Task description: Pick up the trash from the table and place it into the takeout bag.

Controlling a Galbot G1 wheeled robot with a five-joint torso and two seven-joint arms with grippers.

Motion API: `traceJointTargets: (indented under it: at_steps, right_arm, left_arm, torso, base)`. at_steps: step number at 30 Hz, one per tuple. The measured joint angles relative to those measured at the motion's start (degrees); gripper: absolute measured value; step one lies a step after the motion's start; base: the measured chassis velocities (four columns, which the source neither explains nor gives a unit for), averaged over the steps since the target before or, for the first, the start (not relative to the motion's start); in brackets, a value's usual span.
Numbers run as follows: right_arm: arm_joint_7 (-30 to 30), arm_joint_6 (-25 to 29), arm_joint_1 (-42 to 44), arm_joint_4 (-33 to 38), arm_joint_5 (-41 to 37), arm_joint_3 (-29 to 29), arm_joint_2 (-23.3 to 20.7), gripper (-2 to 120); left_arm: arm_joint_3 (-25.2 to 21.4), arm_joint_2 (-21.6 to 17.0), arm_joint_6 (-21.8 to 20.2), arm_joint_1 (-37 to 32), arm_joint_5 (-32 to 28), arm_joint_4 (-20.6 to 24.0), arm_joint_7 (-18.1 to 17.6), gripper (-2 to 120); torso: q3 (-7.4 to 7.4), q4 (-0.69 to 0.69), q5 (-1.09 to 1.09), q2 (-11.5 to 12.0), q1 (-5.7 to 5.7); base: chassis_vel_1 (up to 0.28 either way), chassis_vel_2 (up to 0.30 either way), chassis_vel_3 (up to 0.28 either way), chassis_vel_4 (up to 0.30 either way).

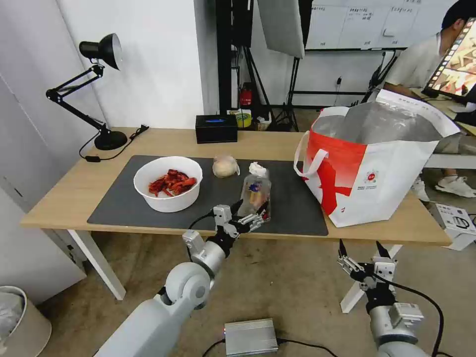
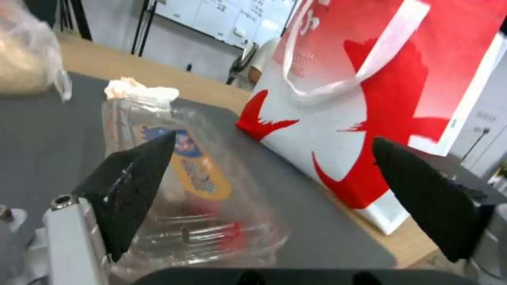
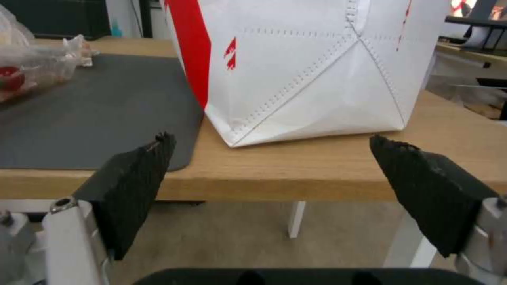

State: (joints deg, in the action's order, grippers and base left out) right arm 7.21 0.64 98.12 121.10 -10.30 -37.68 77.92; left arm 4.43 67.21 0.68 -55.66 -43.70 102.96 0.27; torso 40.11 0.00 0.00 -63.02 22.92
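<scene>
right gripper (image 1: 361, 248) hovers at about table-top height, just off the table's front edge and in front of the takeout bag, fingers spread wide, grasping nothing. through its wrist camera the two black pads (image 3: 134, 186) frame the table edge and the bag's white bottom corner.

left gripper (image 1: 252, 210) reaches over the front edge of the table (image 1: 74, 191), at the near rim of the dark grey mat (image 1: 119, 203). fingers are released, spread apart; the clear plastic clamshell tray (image 1: 256, 191) stands just past them, one black finger (image 2: 132, 186) overlapping its near side in the left wrist view, the other well off toward the bag. contact cannot be told. the tray is clear, with a blue and yellow label and red bits at the bottom (image 2: 180, 186).

mid-mat: white bowl of red shells (image 1: 168, 183) on the mat's left part. plastic-wrapped beige lump (image 1: 225, 166) behind and between bowl and tray. small crumpled white tissue (image 1: 258, 169) just behind the tray, top poking above it.

right end of table: takeout bag (image 1: 377, 163), upright, mouth open, silver lining showing, loop handle hanging toward the mat.

back edge: black rectangular box (image 1: 216, 128); black desk lamp (image 1: 101, 89) at the far left corner.
</scene>
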Motion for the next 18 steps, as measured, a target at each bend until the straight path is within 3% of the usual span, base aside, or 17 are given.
traceJointTargets:
  at_steps: [10, 18]
  right_arm:
    - [0.0, 0.0, -1.5, 0.1, -1.5, 1.0, -0.2, 94]
    - [-0.8, -0.3, -4.2, 2.0, -11.2, 3.7, -1.5, 94]
  left_arm:
    - [1.5, 0.2, -1.2, 4.5, 4.4, -3.6, -1.6, 68]
    - [1.0, -0.3, -3.8, 5.8, 10.2, -5.2, -2.3, 38]
  torso:
    - [0.0, 0.0, 0.0, 0.0, 0.0]
    - [0.0, 0.0, 0.0, 0.0, 0.0]
  base:
    - [0.0, 0.0, 0.0, 0.0]
    - [0.0, 0.0, 0.0, 0.0]
